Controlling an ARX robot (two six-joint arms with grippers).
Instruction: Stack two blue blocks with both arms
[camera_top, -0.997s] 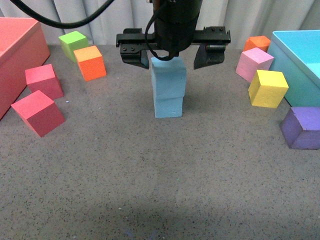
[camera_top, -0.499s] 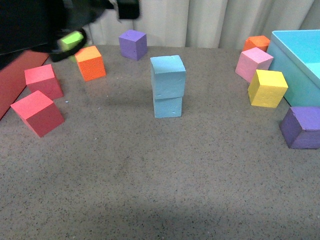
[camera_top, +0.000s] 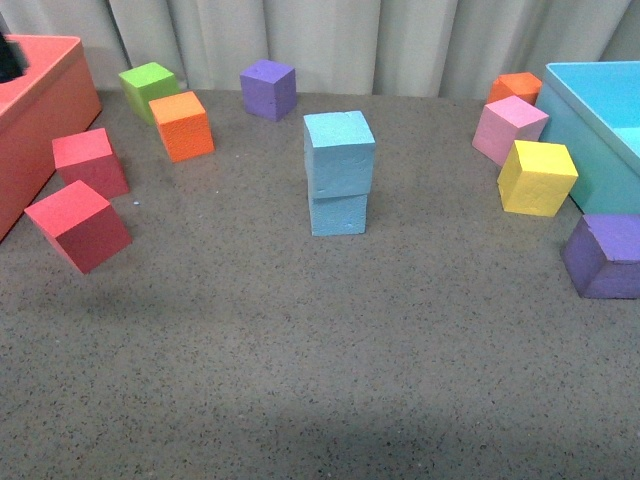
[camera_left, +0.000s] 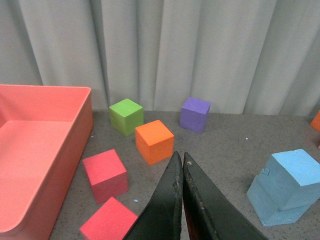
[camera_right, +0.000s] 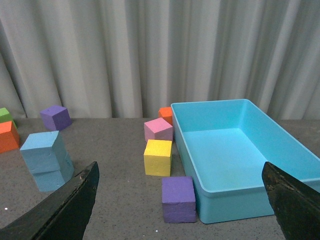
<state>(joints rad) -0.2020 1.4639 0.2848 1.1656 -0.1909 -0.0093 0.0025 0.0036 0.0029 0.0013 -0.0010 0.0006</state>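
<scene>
Front view shows the upper blue block overhanging the lower blue block; left gripper closed empty, right gripper spread: vibration could topple it.

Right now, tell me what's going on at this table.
Nothing is being handled. The two blue blocks stand stacked mid-table, the upper one sitting slightly askew on the lower. Both arms are away from the stack: the left gripper is shut and empty, the right gripper is wide open. Other coloured cubes lie scattered around, between the red bin and the turquoise bin.
</scene>
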